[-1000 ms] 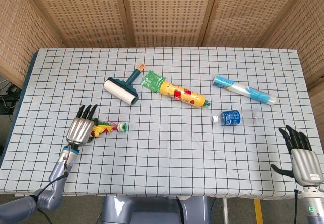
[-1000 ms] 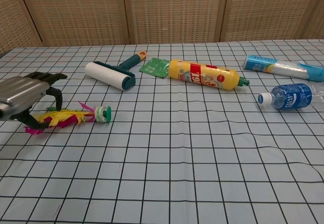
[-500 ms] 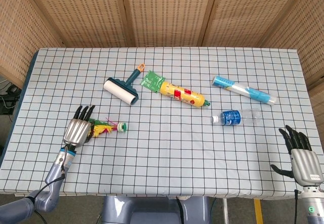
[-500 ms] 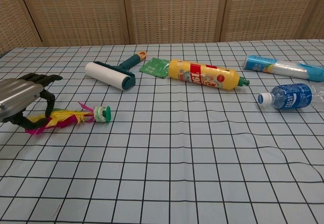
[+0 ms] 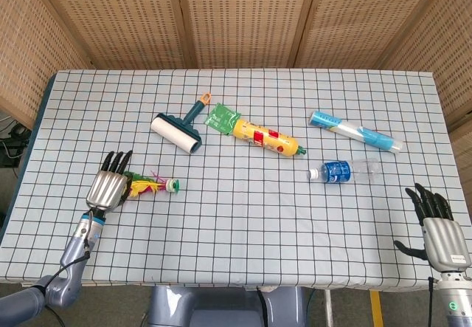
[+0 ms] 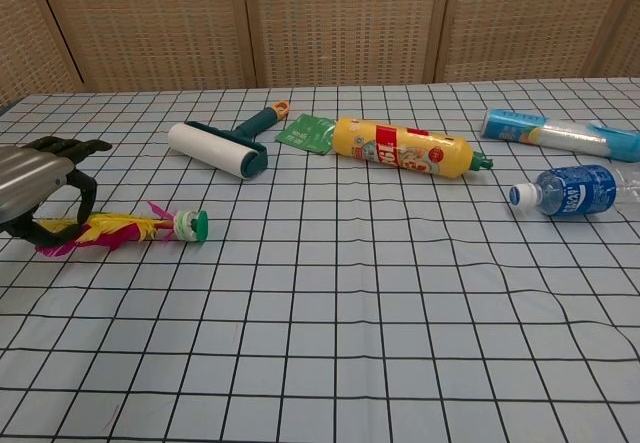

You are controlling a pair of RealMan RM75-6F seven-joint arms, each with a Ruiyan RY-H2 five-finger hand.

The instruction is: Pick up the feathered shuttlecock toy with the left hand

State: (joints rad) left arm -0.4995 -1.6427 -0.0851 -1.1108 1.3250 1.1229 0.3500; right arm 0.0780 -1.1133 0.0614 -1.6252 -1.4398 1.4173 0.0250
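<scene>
Grid-checked white cloth covers the table (image 5: pixel 243 224), and I see my left hand (image 5: pixel 108 187) low over its near-left part, not far from the left edge. The pink, yellow and green feathered shuttlecock toy (image 5: pixel 150 187) lies flat on the cloth, its green-and-white base pointing right and its feathers reaching under my fingers. In the chest view the left hand (image 6: pixel 35 178) arches over the feather end with its dark fingers (image 6: pixel 82 191) curled down around the plumes; I cannot tell whether they are actually clamped on them, and the toy (image 6: pixel 130 231) rests on the cloth.

To the right of the toy and toward me the cloth lies open, a wide bare stretch running to the near edge. Further back stands a row of things: a white lint roller with a teal handle (image 5: pixel 179 128), beside it a small green packet (image 5: pixel 220 117) touching a yellow squeeze bottle with a red label (image 5: pixel 265 137), all well apart from the toy. On the right side lie a clear water bottle with a blue label (image 5: pixel 341 170) and a blue-and-white tube (image 5: pixel 355 131).

My right hand (image 5: pixel 438 229) hangs over the near-right corner, fingers spread, holding nothing.
</scene>
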